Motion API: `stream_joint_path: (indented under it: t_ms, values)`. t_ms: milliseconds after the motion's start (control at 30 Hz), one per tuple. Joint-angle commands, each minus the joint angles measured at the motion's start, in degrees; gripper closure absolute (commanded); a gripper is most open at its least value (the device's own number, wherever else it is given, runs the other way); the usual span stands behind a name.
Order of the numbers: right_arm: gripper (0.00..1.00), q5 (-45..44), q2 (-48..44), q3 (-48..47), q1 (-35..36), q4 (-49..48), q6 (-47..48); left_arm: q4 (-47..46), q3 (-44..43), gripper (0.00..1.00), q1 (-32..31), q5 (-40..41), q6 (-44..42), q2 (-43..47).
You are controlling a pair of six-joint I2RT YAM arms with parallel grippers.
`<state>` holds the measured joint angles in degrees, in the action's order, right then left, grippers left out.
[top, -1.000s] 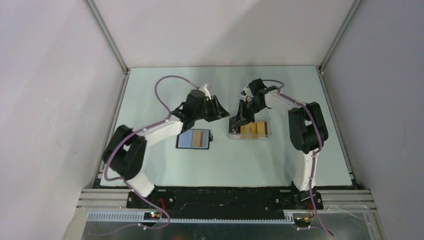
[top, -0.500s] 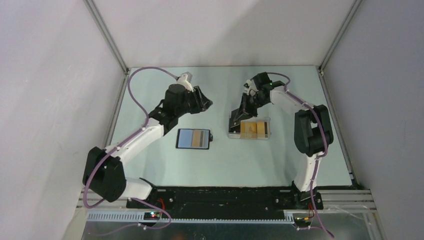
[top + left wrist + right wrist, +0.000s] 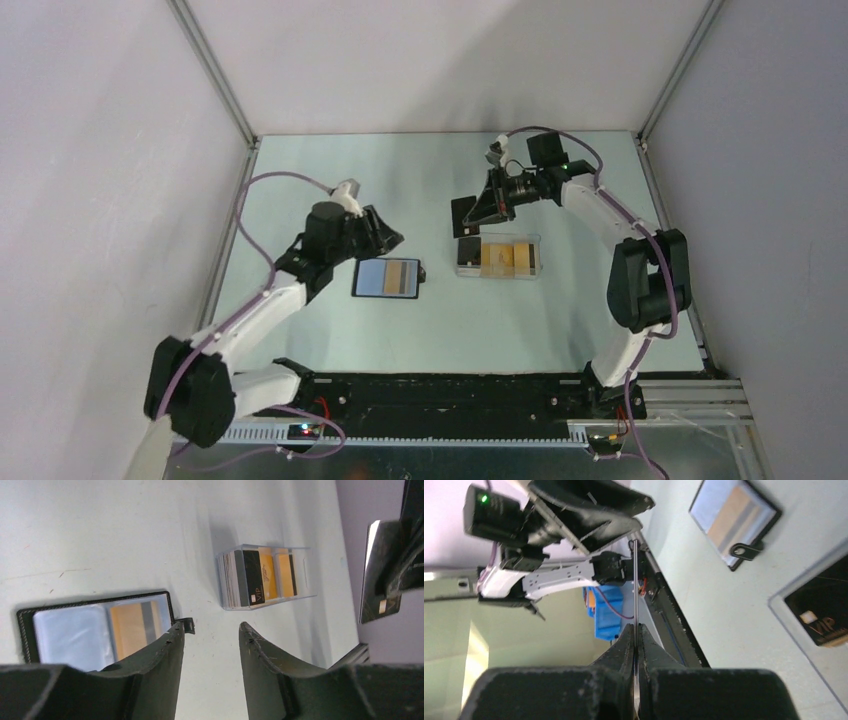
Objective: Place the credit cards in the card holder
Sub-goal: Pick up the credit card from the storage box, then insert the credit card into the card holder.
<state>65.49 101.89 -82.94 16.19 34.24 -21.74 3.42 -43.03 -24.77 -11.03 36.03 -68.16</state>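
The black card holder (image 3: 386,278) lies open on the table, with an orange-yellow card (image 3: 402,277) in its right sleeve. It also shows in the left wrist view (image 3: 75,635) and the right wrist view (image 3: 734,512). My right gripper (image 3: 483,208) is shut on a dark credit card (image 3: 462,215) and holds it in the air above the tray's left end. That card appears edge-on between the jaws (image 3: 636,580). More credit cards (image 3: 505,257) lie in the pale tray (image 3: 532,272). My left gripper (image 3: 393,238) is open and empty, hovering just behind the holder's far right corner (image 3: 211,630).
The tray holds a stack with a black VIP card (image 3: 252,577) on top and orange cards beside it. Grey enclosure walls stand on the left, back and right. The black base rail (image 3: 450,390) runs along the near edge.
My right gripper has lifted a dark card out of the tray's left end and swung up and back. My left arm has pulled back and to the left, closer to the holder.
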Motion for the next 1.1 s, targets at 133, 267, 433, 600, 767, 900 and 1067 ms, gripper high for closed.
stream_joint_path:
  t_ms: [133,267,433,600,767,900,1067]
  values:
    - [1.0,5.1,1.0,-5.4,6.4,8.7,12.4,-0.3,13.8,0.52,9.5,-6.6,7.5,15.3]
    - [1.0,-0.3,3.0,-7.7,9.4,12.2,15.3,3.0,21.0,0.53,14.6,-7.6,10.2,22.6]
    - [1.0,-10.7,5.8,-10.2,12.4,13.7,14.1,7.5,26.7,0.55,18.4,-6.8,14.0,25.9]
    - [1.0,-19.7,10.4,-13.7,14.1,15.5,10.9,9.3,25.5,0.63,18.6,-6.7,13.1,20.2]
    - [1.0,-25.8,15.2,-18.4,14.3,15.8,7.5,9.6,22.7,0.61,18.7,-6.7,10.6,12.0]
    - [1.0,-29.0,19.8,-24.5,14.8,18.8,6.7,11.5,20.1,0.6,18.6,-4.2,8.0,8.5]
    - [1.0,-27.7,20.9,-24.9,15.3,17.8,5.2,15.3,14.4,0.59,18.7,2.0,2.6,7.7]
